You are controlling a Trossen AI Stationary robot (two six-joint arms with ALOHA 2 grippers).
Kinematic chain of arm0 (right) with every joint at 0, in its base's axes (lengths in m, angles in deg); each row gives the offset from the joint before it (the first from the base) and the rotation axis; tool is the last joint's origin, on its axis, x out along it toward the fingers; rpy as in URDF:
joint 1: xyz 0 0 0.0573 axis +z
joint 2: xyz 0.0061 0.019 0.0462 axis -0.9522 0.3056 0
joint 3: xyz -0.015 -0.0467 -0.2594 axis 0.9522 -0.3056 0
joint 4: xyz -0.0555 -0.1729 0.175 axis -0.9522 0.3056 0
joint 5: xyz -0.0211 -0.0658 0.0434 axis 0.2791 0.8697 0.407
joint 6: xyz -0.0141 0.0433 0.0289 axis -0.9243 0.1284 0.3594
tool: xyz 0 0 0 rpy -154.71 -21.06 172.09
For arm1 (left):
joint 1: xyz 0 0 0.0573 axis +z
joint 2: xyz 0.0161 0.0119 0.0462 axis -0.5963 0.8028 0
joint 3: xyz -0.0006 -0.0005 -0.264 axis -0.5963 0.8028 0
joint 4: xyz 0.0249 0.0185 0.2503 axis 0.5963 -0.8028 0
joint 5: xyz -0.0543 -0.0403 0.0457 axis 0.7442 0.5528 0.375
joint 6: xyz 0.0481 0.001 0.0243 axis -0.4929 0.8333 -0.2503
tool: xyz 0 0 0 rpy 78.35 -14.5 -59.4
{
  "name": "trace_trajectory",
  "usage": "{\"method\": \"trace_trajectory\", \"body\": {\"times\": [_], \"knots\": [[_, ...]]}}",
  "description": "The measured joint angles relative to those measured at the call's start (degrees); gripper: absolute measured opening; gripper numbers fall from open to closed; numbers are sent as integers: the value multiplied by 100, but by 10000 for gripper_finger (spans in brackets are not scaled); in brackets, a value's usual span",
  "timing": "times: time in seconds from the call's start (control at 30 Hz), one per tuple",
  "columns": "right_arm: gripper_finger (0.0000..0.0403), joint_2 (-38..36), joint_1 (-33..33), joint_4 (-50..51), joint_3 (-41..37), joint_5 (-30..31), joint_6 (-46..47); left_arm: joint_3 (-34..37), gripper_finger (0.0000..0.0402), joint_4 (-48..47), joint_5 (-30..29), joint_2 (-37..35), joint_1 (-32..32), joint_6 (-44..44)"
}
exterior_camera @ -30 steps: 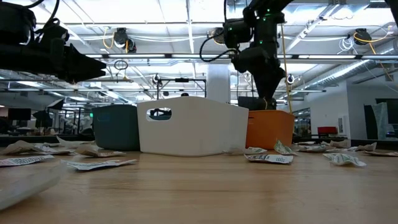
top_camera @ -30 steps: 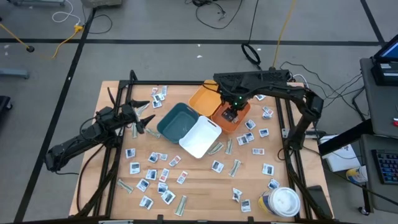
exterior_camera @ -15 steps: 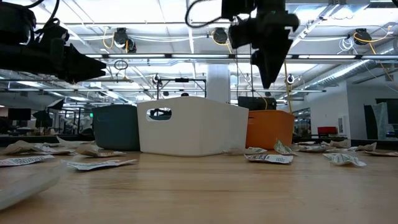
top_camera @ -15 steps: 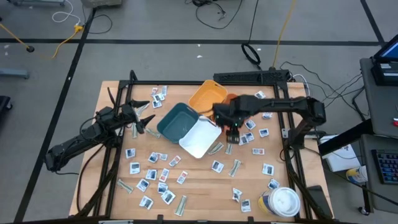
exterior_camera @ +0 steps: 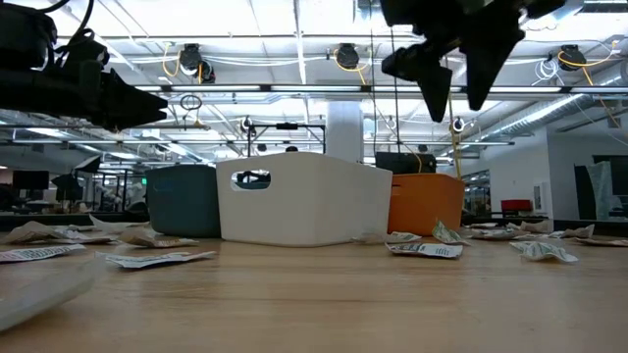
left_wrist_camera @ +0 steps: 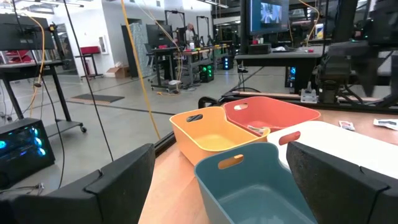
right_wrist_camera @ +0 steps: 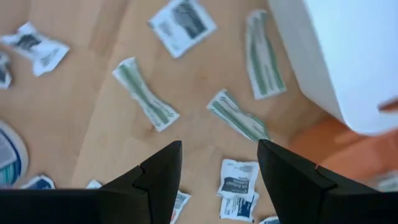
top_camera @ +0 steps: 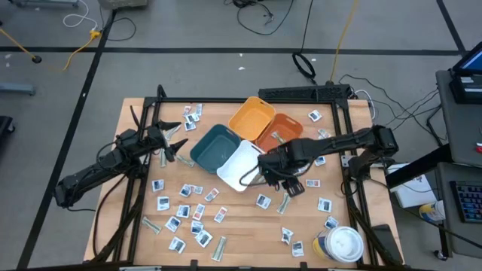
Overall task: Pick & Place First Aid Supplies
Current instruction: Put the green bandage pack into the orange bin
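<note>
The first aid supplies lie scattered flat on the wooden table: white square packets (top_camera: 263, 201) and grey-green strips (top_camera: 285, 203). My right gripper (top_camera: 292, 186) hangs open and empty above the table, just to the near-right of the white bin (top_camera: 242, 165). In the right wrist view its fingers (right_wrist_camera: 219, 146) frame a strip (right_wrist_camera: 237, 116), with another strip (right_wrist_camera: 146, 94) and a packet (right_wrist_camera: 239, 178) close by. One strip (top_camera: 275, 137) lies inside the red-orange bin (top_camera: 285, 128). My left gripper (top_camera: 179, 143) waits open in the air, left of the teal bin (top_camera: 215, 147).
Four bins stand clustered at mid-table: yellow-orange (top_camera: 251, 118), red-orange, teal and white. A round white-lidded tub (top_camera: 345, 245) stands at the near right corner. More packets (top_camera: 184, 211) crowd the near left area. A black frame (top_camera: 348, 162) runs along the table's sides.
My right gripper has moved away from above the red-orange bin and swung toward the table's near edge, turning about as it went. It now hangs over the strips to the right of the white bin. The left arm has kept still.
</note>
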Motion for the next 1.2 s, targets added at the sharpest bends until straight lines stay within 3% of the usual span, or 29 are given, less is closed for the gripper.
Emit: {"method": "trace_trajectory", "body": {"times": [0.37,0.73,1.2], "knots": [[202,0,675,-46,-24,13,-932,0,367,0,0,0,-2,0],[201,9,1139,-988,-1131,18,-951,0,367,0,0,1,-2,0],[199,269,1208,-2448,-2127,25,-978,0,367,-2,0,1,0,0]]}}
